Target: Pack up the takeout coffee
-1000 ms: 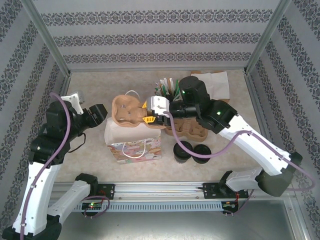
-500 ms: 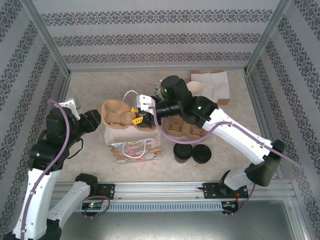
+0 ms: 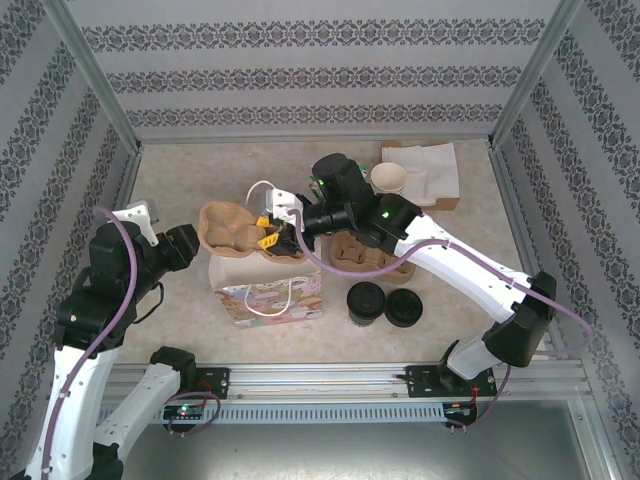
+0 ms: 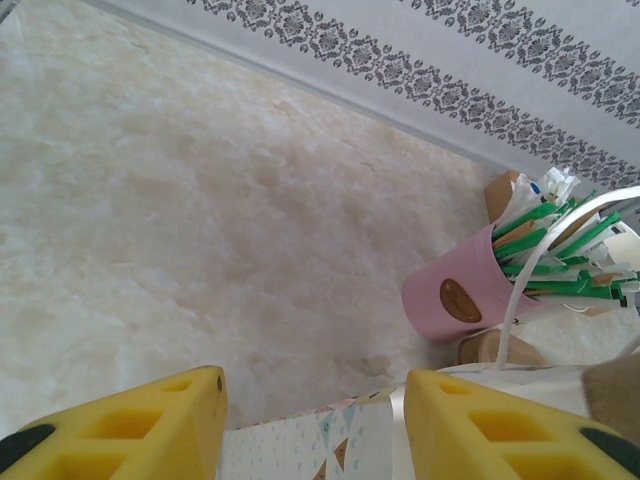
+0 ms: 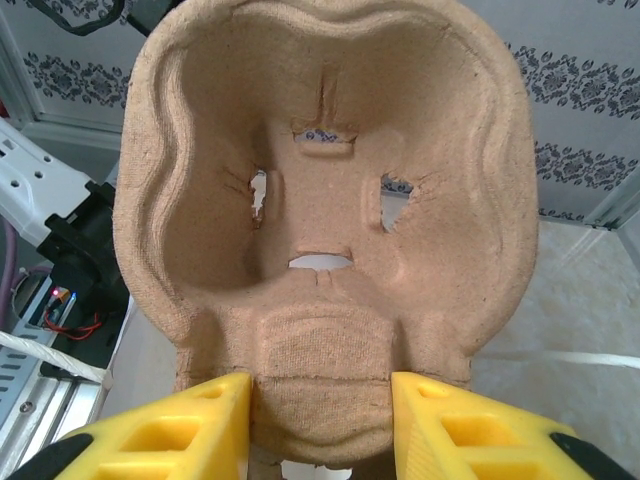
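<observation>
A pulp carrier (image 5: pixel 330 180) is seen pinched by the right gripper (image 5: pixel 320 405) and held above the paper bag (image 3: pixel 268 295) at the table's near side. The left gripper (image 4: pixel 315 400) is held spread beside the bag, nothing between its fingers. The coffee (image 3: pixel 365 302) is seen standing on the table (image 3: pixel 180 180), right of the bag, beside a loose lid (image 3: pixel 405 307).

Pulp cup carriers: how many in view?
2. One carrier is held by the right hand over the bag; the other carrier lies on the table right of the bag, maybe stacked.
</observation>
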{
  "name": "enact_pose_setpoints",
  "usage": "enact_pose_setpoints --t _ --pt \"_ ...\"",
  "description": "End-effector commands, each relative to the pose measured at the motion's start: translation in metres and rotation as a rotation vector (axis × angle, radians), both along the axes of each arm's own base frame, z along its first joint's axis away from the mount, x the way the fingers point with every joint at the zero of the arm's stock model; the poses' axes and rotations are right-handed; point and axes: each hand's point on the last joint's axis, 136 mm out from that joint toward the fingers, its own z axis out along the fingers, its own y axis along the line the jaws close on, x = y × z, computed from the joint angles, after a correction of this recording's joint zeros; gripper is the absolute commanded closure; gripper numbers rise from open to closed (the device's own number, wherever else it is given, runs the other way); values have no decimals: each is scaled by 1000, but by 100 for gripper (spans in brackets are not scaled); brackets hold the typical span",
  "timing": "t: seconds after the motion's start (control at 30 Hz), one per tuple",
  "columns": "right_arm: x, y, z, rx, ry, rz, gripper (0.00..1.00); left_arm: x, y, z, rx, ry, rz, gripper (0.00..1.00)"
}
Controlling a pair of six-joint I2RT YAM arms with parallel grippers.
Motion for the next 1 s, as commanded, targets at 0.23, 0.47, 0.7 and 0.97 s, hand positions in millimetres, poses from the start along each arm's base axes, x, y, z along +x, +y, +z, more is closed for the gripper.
enact_pose_setpoints --t 0.23,0.47,0.7,0.97 --pt "0 -8 -23 -35 50 -19 61 -1 -2 -4 13 11 -23 50" --pt "2 -19 -33 -81 30 -51 61 2 -11 -2 -24 -1 -60 50" --pt "2 -26 -39 -121 16 -64 61 2 -12 -3 -28 2 -67 50" --pt "1 -29 -47 -184 19 -53 61 5 -17 -4 -41 9 -86 50"
